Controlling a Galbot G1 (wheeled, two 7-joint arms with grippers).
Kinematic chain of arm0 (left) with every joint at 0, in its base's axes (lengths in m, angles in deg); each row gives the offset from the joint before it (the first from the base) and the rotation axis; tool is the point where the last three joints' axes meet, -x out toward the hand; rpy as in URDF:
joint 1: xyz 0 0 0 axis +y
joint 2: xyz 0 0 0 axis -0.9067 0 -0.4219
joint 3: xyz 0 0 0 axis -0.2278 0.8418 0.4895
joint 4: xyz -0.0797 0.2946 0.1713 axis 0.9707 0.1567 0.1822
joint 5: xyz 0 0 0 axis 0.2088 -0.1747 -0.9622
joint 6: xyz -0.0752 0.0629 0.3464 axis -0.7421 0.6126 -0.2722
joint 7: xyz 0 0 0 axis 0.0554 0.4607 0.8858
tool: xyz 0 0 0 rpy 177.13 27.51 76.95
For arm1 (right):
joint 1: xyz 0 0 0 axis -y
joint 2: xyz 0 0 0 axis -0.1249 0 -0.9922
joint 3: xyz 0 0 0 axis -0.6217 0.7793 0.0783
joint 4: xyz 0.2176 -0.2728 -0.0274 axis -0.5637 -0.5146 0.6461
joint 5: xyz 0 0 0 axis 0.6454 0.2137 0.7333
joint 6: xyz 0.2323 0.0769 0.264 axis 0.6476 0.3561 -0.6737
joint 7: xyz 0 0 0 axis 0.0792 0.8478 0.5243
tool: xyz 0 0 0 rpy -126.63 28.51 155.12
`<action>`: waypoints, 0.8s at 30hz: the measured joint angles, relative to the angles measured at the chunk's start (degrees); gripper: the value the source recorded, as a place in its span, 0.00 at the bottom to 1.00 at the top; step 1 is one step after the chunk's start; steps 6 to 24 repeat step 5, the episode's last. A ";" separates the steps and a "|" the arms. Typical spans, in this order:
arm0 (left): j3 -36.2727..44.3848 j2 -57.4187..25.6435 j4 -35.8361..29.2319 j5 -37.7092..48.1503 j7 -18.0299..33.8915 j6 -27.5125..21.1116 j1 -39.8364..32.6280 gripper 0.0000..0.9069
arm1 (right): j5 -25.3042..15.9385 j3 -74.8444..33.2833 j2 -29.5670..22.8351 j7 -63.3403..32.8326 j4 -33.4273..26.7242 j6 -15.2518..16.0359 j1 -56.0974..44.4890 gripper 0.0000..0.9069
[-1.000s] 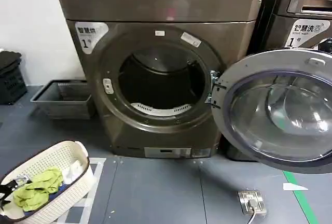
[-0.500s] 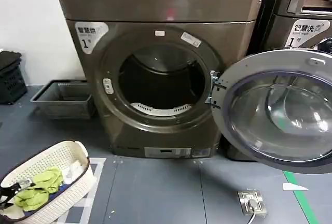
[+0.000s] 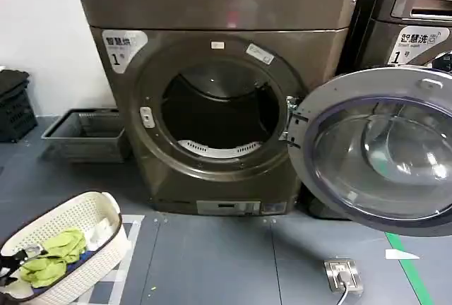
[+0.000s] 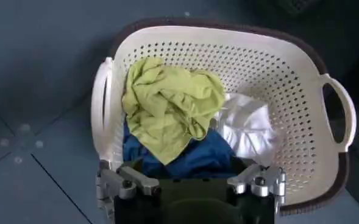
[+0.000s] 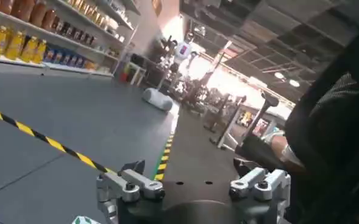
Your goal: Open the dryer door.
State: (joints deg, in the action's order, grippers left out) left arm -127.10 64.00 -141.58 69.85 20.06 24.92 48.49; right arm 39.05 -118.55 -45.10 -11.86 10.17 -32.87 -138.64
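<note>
One step appears to be all this task needs, and by the look of it that step is done: the dryer door (image 3: 378, 150) stands swung wide to the right of the machine, hanging on its hinge (image 3: 289, 123), chrome ring and tinted glass facing the near side. The drum opening (image 3: 219, 111) is fully exposed and dark inside. Nothing seems left but perhaps to pull the arms clear.

At the near left, the left gripper (image 4: 191, 182) hangs over the white laundry basket (image 4: 289, 67), which holds a green cloth (image 4: 167, 103) with blue and white ones beneath; its fingers are spread wide and carry nothing. The right gripper (image 5: 191, 185), fingers likewise wide and empty, points away across the open floor.
</note>
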 joint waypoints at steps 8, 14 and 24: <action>0.13 0.02 0.10 -0.60 -0.49 0.00 -0.05 1.00 | -0.17 -0.18 0.02 -0.68 -0.49 0.17 0.05 1.00; 0.13 0.02 0.10 -0.60 -0.49 0.00 -0.05 1.00 | -0.17 -0.18 0.02 -0.68 -0.49 0.17 0.05 1.00; 0.13 0.02 0.10 -0.60 -0.49 0.00 -0.05 1.00 | -0.17 -0.18 0.02 -0.68 -0.49 0.17 0.05 1.00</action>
